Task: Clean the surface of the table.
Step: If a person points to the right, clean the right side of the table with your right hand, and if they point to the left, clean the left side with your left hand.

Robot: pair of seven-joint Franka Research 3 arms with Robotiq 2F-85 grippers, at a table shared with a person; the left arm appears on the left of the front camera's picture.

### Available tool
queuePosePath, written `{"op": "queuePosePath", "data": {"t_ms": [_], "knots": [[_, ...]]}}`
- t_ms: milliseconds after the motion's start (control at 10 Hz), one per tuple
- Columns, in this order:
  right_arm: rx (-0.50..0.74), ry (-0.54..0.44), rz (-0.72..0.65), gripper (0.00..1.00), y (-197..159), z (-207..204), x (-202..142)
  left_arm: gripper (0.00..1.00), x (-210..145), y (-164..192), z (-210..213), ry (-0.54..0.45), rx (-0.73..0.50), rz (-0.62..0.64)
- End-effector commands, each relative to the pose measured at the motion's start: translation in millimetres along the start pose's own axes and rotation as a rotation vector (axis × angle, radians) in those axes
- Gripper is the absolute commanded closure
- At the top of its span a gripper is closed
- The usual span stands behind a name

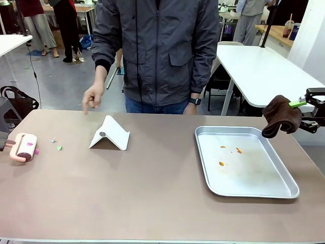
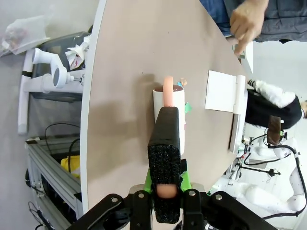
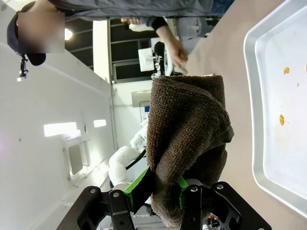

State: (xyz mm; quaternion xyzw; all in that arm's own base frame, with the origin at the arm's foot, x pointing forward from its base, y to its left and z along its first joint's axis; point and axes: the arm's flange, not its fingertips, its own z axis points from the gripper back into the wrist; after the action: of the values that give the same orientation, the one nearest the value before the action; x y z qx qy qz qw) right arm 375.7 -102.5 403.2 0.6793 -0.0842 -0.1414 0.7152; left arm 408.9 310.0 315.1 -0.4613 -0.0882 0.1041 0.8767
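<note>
Because the small coloured scraps (image 1: 57,145) lie on the left part of the desk (image 1: 152,193), just right of the lint roller (image 1: 24,146), the step in hand is judged to be rolling them up. Press the roller flat on the brown top and draw it over the scraps in one straight pass to the right, under even downward load. Stop short of the white folded stand (image 1: 110,134) so that it is not pushed. The person's hand (image 1: 93,97) points down at the far edge near the scraps; leave it room.

The left hand (image 2: 166,191) is closed on the roller's pink handle. Its arm sits low at the desk's left edge, with the roller head on or just above the surface; contact cannot be confirmed. The right hand (image 3: 165,189) is clamped on a folded brown cloth (image 1: 282,116) and hangs raised at the far right, by the far right corner of the metal tray (image 1: 254,195), which holds orange crumbs (image 1: 231,150).
</note>
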Motion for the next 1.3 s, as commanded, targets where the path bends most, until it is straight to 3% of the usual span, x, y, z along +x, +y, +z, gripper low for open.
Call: {"op": "queuePosePath", "data": {"t_ms": [0, 600, 1200], "knots": [[0.013, 0.006, 0.009, 1.0, 4.7, 2.8, -2.7, 0.78, -2.6, -1.1, -12.4, -0.014, 0.028, 0.045], [0.013, 0.006, 0.009, 1.0, 4.7, 2.8, -2.7, 0.78, 6.4, -21.9, -57.6, 0.088, 0.024, 0.096], [0.013, 0.006, 0.009, 1.0, 4.7, 2.8, -2.7, 0.78, 11.1, -51.6, -101.3, 0.146, 0.009, 0.069]]}}
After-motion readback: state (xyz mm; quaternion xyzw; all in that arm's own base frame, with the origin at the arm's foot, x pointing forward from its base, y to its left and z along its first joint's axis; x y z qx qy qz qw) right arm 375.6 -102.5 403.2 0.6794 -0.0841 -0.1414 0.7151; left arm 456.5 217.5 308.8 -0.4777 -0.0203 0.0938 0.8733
